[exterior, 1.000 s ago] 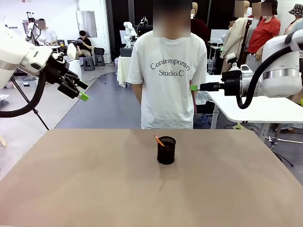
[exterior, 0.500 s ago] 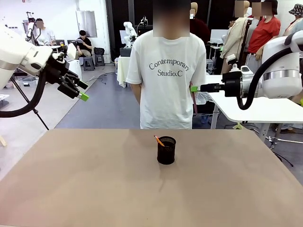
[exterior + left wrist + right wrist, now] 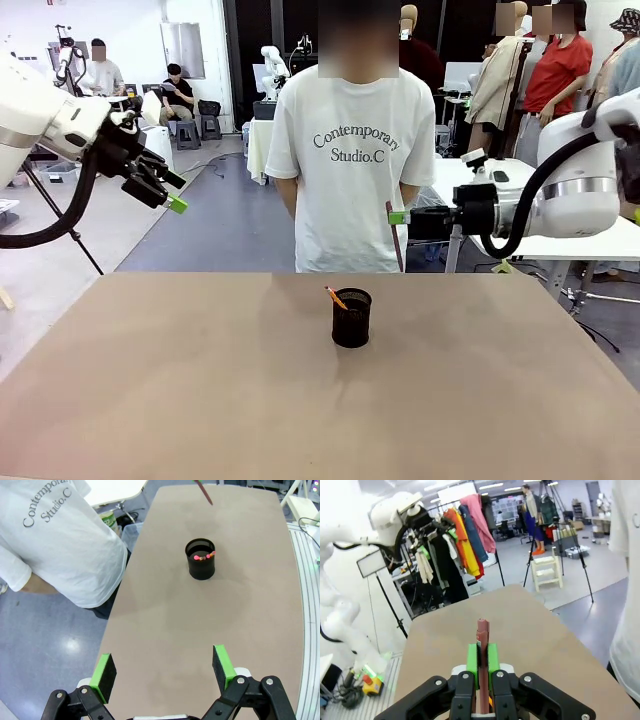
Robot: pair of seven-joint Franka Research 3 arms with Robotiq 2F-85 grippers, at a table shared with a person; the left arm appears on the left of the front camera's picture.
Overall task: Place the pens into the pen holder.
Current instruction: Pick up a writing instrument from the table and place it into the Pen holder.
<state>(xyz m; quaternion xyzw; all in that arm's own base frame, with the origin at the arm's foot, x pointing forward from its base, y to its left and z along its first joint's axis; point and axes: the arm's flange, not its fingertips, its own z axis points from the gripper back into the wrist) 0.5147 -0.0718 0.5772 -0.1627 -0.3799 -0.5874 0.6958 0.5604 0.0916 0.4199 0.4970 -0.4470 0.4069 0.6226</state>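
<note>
My black left gripper [image 3: 164, 667] is showing bright green pads [image 3: 223, 661], and my black right gripper [image 3: 482, 661] is wearing the same green around a dark maroon pen [image 3: 482, 670]. The small black cylindrical mesh pen holder [image 3: 351, 318] is showing a yellow-orange pencil [image 3: 335, 297] and pink-red tips [image 3: 205, 557]. The flat table top [image 3: 160, 380] is looking plain tan-brown. The person's T-shirt [image 3: 345, 180] is appearing white with dark lettering.

The black pen holder [image 3: 351, 317] stands upright mid-frame with the orange pencil [image 3: 335, 298] leaning inside. The maroon pen [image 3: 397, 236] hangs right of centre.
</note>
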